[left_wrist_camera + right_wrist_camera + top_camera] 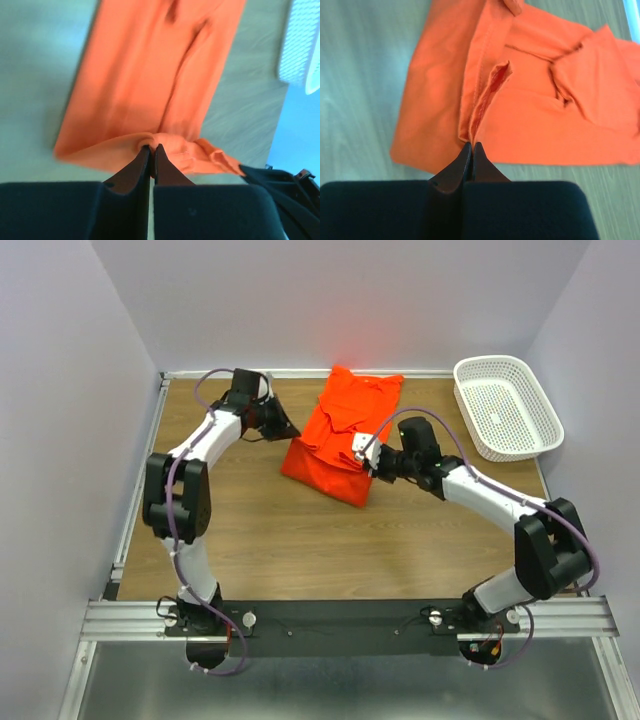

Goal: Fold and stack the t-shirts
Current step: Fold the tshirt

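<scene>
The bright orange-red t-shirt (338, 430) lies partly folded and rumpled on the wooden table at the back centre. My left gripper (288, 432) is at the shirt's left edge. In the left wrist view this gripper (151, 147) is shut on a pinched fold of the t-shirt (140, 75), with cloth bunched round the tips. My right gripper (362, 453) is at the shirt's right side. In the right wrist view it (471, 145) is shut on a stitched hem ridge of the t-shirt (545, 120).
A white perforated basket (505, 405) stands at the back right corner, its rim also showing in the left wrist view (300, 45). Grey walls close in the table on the left, back and right. Bare wood (330, 540) lies between the shirt and the arm bases.
</scene>
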You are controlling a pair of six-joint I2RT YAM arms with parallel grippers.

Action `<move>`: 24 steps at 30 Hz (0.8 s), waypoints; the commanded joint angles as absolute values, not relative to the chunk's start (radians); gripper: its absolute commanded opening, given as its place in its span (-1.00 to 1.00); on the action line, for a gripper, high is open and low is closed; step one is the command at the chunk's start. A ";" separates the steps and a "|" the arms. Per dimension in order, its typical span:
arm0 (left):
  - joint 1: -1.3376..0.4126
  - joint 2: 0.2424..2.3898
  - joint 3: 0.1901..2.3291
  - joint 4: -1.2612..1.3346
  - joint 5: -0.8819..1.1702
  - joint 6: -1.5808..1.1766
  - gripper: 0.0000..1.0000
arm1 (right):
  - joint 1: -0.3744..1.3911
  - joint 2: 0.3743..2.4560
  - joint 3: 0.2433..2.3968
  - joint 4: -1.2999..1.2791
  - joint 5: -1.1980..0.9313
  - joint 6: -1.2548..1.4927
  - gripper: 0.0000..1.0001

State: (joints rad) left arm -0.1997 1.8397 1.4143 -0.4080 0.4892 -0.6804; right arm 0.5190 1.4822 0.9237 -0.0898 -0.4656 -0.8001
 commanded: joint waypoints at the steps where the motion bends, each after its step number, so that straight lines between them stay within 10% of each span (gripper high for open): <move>1: -0.233 2.026 1.703 -0.452 0.545 -0.715 -1.00 | 0.415 1.581 1.031 -0.094 -0.502 -0.758 -0.99; 9: -0.229 2.351 2.141 -0.551 0.542 -0.742 -1.00 | 0.291 1.787 1.221 -0.095 -0.542 -0.722 -0.99; 24: -0.203 2.502 2.258 -0.436 0.604 -0.853 -1.00 | 0.279 1.930 1.354 -0.097 -0.512 -0.681 -0.99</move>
